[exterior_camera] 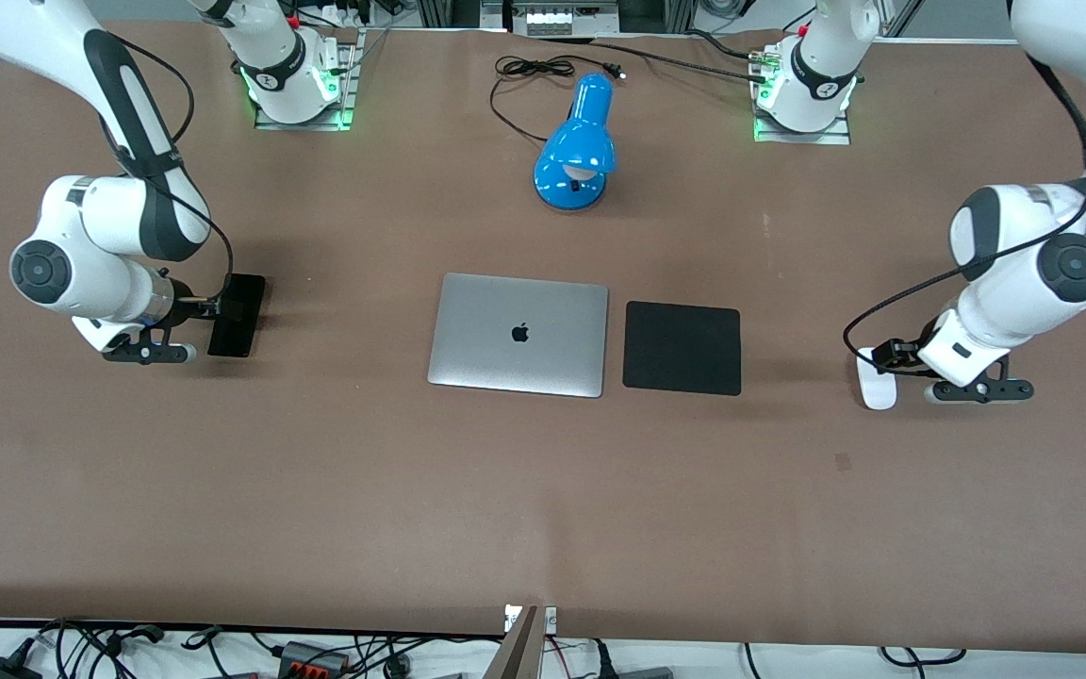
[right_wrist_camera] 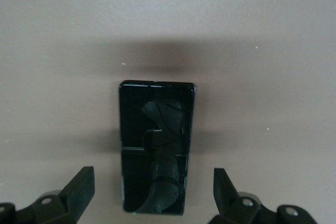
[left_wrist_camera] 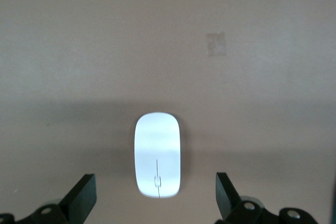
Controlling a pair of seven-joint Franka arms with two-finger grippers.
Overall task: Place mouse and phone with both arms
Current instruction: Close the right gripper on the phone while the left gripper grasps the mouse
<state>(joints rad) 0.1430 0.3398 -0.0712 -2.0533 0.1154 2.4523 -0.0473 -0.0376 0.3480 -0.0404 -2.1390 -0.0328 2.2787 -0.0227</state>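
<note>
The white mouse (exterior_camera: 877, 381) lies on the table toward the left arm's end; in the left wrist view the mouse (left_wrist_camera: 157, 154) lies flat between the spread fingers, apart from both. My left gripper (exterior_camera: 890, 358) (left_wrist_camera: 156, 195) is open well above it. The black phone (exterior_camera: 237, 315) lies flat toward the right arm's end; in the right wrist view the phone (right_wrist_camera: 156, 147) lies between the spread fingers, its glossy face mirroring the arm. My right gripper (exterior_camera: 211, 316) (right_wrist_camera: 154, 192) is open low over it, touching nothing.
A closed silver laptop (exterior_camera: 518, 335) lies mid-table, with a square black mouse pad (exterior_camera: 682, 348) beside it toward the left arm's end. A blue desk lamp (exterior_camera: 578, 146) with its black cord (exterior_camera: 529, 75) stands farther from the camera, between the arm bases.
</note>
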